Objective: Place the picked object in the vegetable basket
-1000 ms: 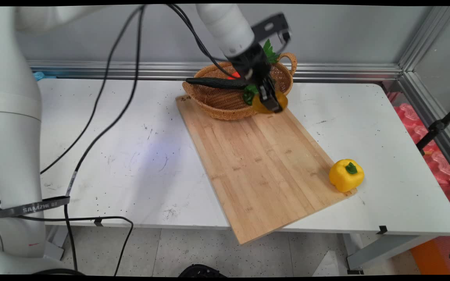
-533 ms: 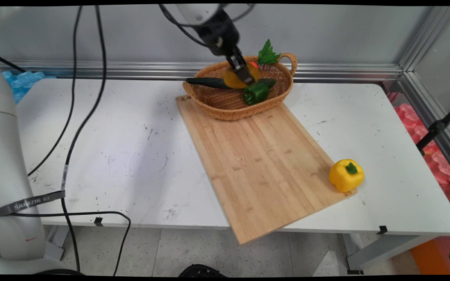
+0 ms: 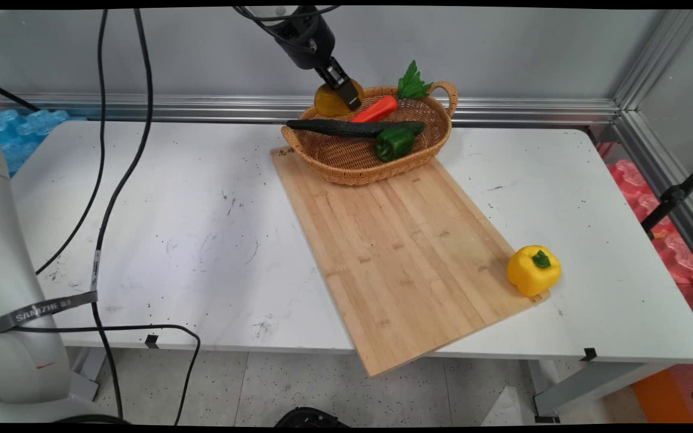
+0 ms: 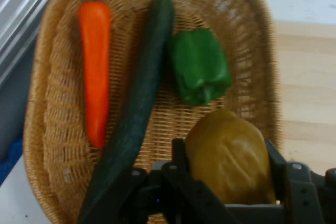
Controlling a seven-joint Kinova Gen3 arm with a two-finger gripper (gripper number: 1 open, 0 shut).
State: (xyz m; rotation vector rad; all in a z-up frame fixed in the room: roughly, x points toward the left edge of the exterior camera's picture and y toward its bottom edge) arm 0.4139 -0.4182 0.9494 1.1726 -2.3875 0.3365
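The jaws pinch a yellow-brown fruit (image 4: 228, 153) above a basket (image 3: 346, 162) holding carrot (image 3: 374, 109), cucumber (image 3: 346, 127), green pepper (image 3: 393, 142).

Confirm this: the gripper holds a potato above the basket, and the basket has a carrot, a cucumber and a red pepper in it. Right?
Not quite. The pepper in the basket is green, as the hand view shows. The gripper does hold the potato; the carrot and cucumber are there.

a smooth, rounded brownish-yellow potato (image 3: 329, 101) (image 4: 231, 156) hangs clamped between the black gripper (image 3: 342, 91) (image 4: 226, 169) fingers, lifted above the back left rim of the wicker basket (image 3: 352, 162) (image 4: 52, 129) holding a carrot, cucumber and green pepper.
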